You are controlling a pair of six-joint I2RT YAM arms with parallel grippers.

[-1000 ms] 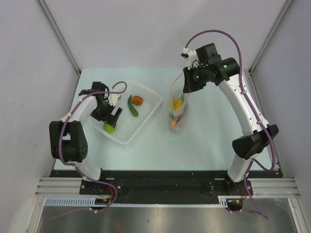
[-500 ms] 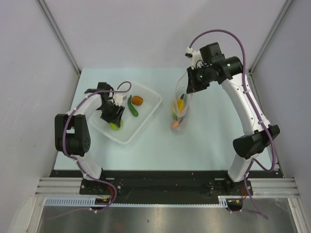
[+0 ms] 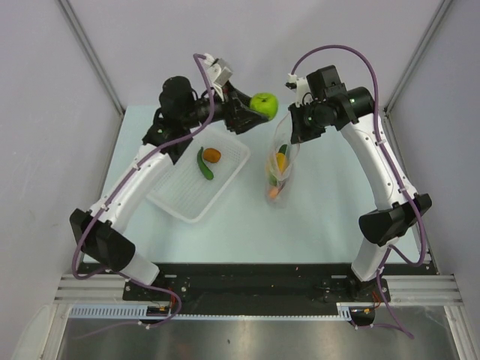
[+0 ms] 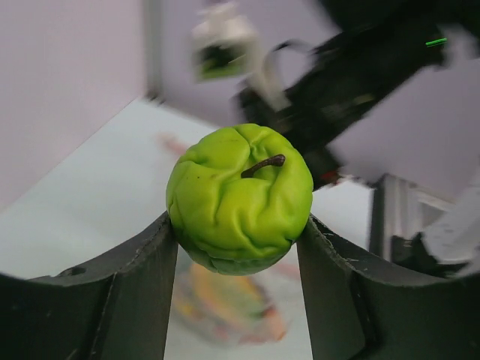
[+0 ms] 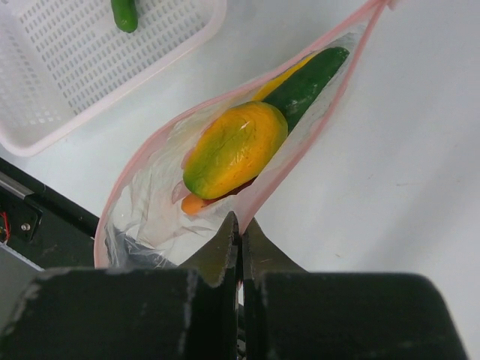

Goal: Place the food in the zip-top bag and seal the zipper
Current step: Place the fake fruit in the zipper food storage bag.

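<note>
My left gripper (image 3: 259,109) is shut on the lime-green ball (image 3: 264,104), a wrinkled toy apple with a brown stem (image 4: 240,196), and holds it in the air just left of the bag's mouth. My right gripper (image 3: 289,139) is shut on the pink-red zipper strip (image 5: 259,201) of the clear zip-top bag (image 3: 278,171) and holds the mouth open. Inside the bag lie a yellow-orange piece (image 5: 234,148), a green cucumber (image 5: 306,78) and a small orange piece (image 5: 194,204). Another green cucumber (image 3: 204,164) and an orange piece (image 3: 211,154) remain in the white tray (image 3: 187,202).
The white tray sits on the pale table at left centre, its corner also in the right wrist view (image 5: 45,127). Grey walls and metal frame posts close in the back and sides. The arm bases stand at the near edge.
My left gripper has closed on the lime-green ball in the tray, lifted it and carried it up and to the right toward the bag's mouth. The right arm has held the bag almost still.
</note>
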